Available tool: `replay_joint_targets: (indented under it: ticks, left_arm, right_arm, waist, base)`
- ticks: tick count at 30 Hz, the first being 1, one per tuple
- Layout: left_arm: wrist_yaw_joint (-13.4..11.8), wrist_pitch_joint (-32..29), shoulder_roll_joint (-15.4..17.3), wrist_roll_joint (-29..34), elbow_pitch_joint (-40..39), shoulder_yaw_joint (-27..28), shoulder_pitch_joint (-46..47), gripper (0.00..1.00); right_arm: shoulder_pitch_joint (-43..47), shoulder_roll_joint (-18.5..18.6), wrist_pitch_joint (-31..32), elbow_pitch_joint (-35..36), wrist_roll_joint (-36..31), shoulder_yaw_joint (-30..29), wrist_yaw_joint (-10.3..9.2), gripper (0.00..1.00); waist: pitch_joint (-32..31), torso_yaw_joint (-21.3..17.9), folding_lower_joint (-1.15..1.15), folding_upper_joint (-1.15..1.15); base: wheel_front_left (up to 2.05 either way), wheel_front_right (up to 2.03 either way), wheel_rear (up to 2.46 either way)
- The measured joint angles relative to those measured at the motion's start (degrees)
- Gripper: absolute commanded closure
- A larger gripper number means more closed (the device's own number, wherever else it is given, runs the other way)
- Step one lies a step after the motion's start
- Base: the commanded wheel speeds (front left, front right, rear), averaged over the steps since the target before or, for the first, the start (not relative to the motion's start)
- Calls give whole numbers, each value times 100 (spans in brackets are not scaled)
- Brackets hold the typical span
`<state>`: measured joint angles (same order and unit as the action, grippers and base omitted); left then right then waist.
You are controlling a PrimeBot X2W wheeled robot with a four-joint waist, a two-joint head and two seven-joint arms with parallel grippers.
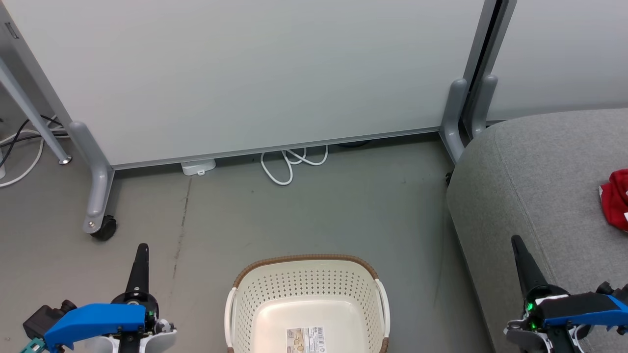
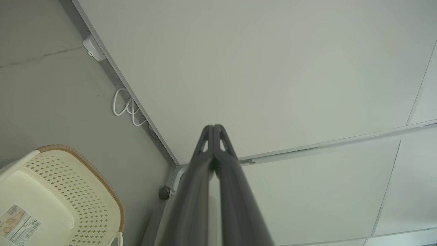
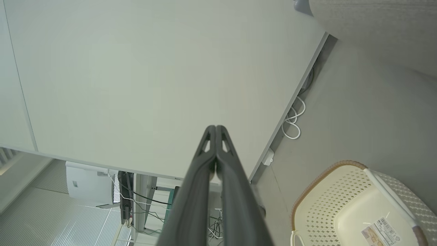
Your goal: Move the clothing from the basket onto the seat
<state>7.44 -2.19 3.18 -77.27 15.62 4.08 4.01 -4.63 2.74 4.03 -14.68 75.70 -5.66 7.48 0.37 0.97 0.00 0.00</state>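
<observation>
The cream perforated basket (image 1: 306, 304) with a brown rim stands on the floor at the bottom centre, its inside bare except for a label sticker (image 1: 305, 339). It also appears as the basket (image 2: 58, 198) and the basket (image 3: 355, 208) in the wrist views. A red garment (image 1: 615, 198) lies on the grey seat (image 1: 539, 186) at the right edge. My left gripper (image 1: 142, 249) is at the lower left over the floor, fingers pressed together, holding nothing. Over the seat's front edge my right gripper (image 1: 516, 241) is likewise shut and empty.
A pale partition panel (image 1: 255, 73) on grey wheeled legs (image 1: 95, 196) stands behind the basket. White cable loops (image 1: 289, 164) and a small white box (image 1: 198, 167) lie at its foot. Bare grey floor (image 1: 343, 211) separates basket, panel and seat.
</observation>
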Motion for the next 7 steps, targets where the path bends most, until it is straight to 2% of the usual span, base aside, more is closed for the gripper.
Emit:
replay_joint_targets:
  ticks: [7]
  left_arm:
    - [0, -80, -3, -304, -31, 54, 54, 100]
  right_arm:
    - [-47, 0, 49, 14, 328, -16, 0, 100]
  waist:
    - [-4, -17, 0, 0]
  base:
    - [0, 0, 0]
